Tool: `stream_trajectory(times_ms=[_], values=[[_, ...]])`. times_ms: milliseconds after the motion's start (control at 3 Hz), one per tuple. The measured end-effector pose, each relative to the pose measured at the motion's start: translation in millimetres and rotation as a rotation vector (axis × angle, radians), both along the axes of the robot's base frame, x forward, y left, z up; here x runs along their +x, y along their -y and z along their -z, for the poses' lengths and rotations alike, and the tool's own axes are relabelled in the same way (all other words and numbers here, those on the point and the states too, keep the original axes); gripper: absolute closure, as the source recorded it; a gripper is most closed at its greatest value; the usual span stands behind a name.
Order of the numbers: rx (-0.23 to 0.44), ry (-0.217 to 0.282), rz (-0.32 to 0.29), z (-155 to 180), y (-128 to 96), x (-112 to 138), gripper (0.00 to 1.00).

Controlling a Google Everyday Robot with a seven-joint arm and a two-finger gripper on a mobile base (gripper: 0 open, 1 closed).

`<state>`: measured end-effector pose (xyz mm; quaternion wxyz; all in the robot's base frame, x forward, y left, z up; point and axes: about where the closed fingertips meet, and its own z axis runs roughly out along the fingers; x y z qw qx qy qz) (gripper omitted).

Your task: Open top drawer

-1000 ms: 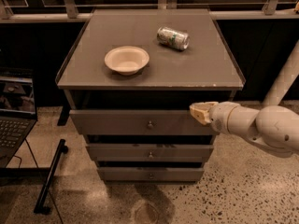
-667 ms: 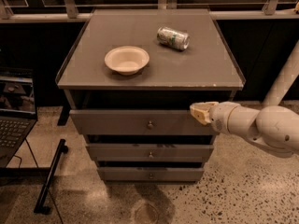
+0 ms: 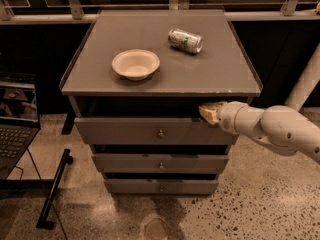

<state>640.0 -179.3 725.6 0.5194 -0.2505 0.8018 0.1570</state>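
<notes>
The top drawer (image 3: pixel 125 131) is the widest of three grey-brown drawers, with a small round metal knob (image 3: pixel 161 133) at centre. It stands pulled out a little from the cabinet, with a dark gap above its front. My gripper (image 3: pixel 207 112) comes in from the right on a white arm (image 3: pixel 270 126). Its tan tip sits at the top right edge of the drawer front, just under the cabinet top.
A cream bowl (image 3: pixel 135 64) and a tipped can (image 3: pixel 185 40) lie on the cabinet top (image 3: pixel 100 79). Two narrower drawers (image 3: pixel 125 163) sit below. A laptop (image 3: pixel 15 119) stands at left, with a black stand leg (image 3: pixel 55 189) on the speckled floor.
</notes>
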Motion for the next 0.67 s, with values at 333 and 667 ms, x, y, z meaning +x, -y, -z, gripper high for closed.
stream_trajectory(times_ms=[333, 667], values=[[-0.002, -0.016, 0.003, 13, 0, 25, 1.0], [-0.008, -0.042, 0.036, 29, 5, 41, 1.0]])
